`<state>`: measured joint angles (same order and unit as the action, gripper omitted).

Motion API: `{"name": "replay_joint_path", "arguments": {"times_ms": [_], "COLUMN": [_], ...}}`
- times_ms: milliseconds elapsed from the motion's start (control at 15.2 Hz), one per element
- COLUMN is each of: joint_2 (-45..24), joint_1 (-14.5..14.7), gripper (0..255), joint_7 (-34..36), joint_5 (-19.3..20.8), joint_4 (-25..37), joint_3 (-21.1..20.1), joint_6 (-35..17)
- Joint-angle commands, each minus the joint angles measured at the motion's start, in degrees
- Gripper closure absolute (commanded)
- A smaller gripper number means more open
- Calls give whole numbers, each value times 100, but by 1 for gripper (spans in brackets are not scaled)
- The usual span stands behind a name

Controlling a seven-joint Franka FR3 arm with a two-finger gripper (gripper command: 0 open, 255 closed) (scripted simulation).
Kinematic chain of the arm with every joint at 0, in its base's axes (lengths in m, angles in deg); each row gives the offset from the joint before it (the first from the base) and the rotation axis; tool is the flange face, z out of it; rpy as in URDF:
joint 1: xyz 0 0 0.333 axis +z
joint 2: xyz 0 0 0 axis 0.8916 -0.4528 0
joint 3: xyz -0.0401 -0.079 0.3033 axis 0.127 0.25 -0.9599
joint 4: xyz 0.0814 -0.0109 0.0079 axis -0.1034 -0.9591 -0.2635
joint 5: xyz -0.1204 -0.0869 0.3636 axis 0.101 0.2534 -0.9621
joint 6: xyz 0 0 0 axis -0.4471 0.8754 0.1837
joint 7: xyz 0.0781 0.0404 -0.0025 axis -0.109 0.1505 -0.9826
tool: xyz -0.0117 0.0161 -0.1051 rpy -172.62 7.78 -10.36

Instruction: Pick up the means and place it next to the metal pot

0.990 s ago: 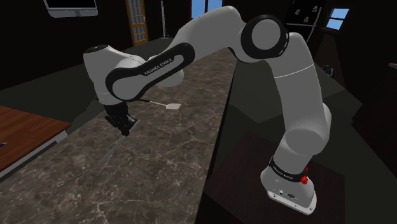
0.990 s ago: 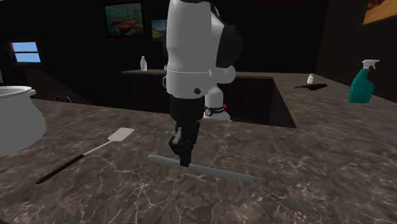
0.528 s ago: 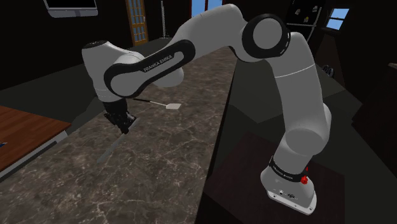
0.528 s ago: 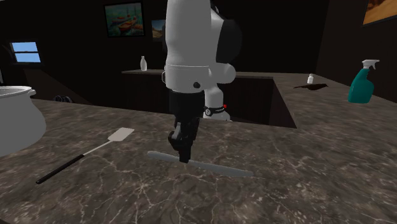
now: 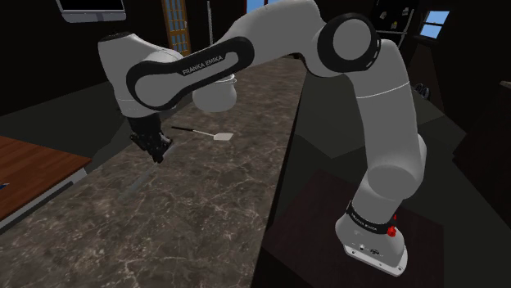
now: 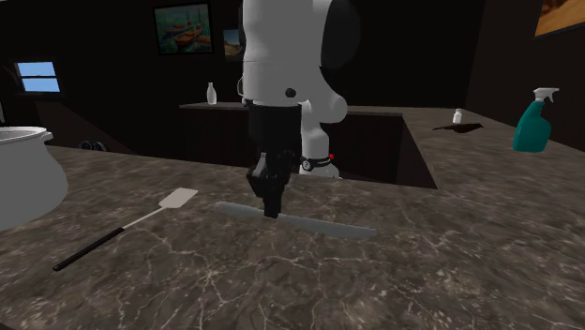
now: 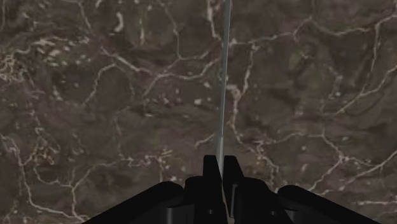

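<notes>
Fingers [image 7: 212, 173] pinched shut across long thin flat grey strip [image 6: 323, 226], seen edge-on between them; strip level, seemingly just clear of dark marbled counter [image 6: 450, 281], with large grey pot [image 6: 23, 178] off at 9 o'clock in second exterior view. Likely light, stiff, smooth-sided: may swivel in the pinch. Hold sits off-centre, longer run toward 3 o'clock; a hold nearer mid-length would balance better.

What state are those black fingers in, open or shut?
Shut: the gripper clasps the thin grey strip between its fingers.
</notes>
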<state>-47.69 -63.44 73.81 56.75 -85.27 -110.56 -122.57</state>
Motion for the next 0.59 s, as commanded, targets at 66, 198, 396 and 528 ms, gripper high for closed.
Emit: {"name": "replay_joint_path", "arguments": {"times_ms": [66, 198, 396, 528], "joint_2": [71, 107, 151, 174], "joint_1": [0, 7, 24, 41], "gripper": [255, 255, 255, 255], "joint_7": [-48, -77, -118, -144], "joint_5": [-60, -92, -134, -157], "joint_4": [145, 252, 425, 551], "joint_3": [-35, -54, -77, -90], "joint_6": [199, 330, 532, 670]}}
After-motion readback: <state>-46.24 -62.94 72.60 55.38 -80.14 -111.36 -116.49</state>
